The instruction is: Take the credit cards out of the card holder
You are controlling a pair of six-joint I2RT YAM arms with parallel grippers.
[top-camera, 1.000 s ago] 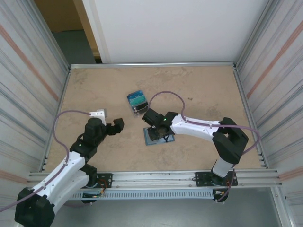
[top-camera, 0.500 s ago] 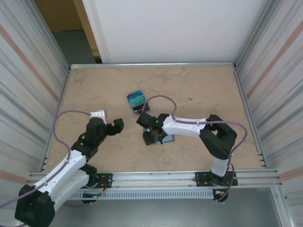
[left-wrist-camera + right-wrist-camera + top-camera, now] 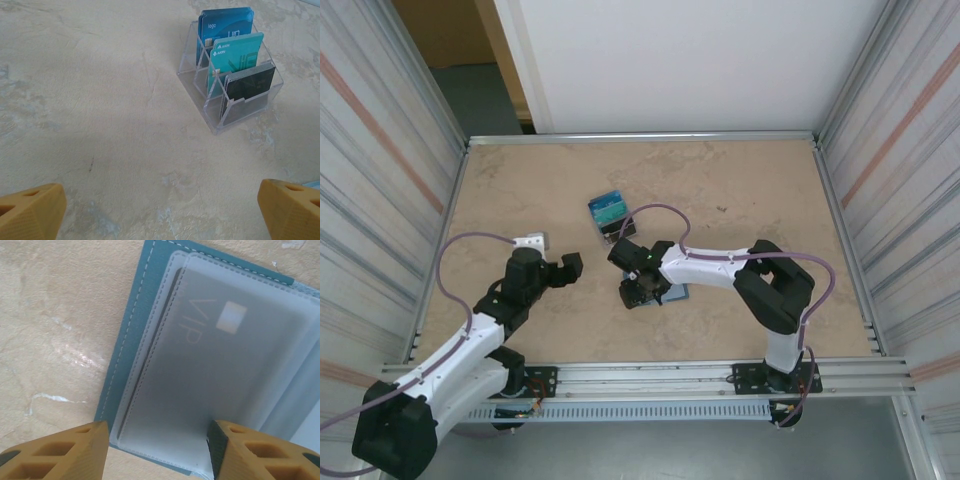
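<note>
Over table middle, top view: shows right gripper point(image 3: 638, 290) low on holder point(image 3: 676, 293); left gripper point(image 3: 568, 266) well apart, aimed toward rack point(image 3: 610, 213).

Left wrist: shows left gripper spread full, empty. Reads "logo" on blue card point(image 3: 227, 25), "AKON" on teal card point(image 3: 237, 60), both upright in rack.

Right wrist: shows holder lying open on table, card point(image 3: 220, 365) inside frosted pocket; jaws about half apart, gripping nothing. Reads "VIP" on card. Looks like pre-grasp for pulling card. Likely calls for catching card edge, then sliding out without dragging holder.
</note>
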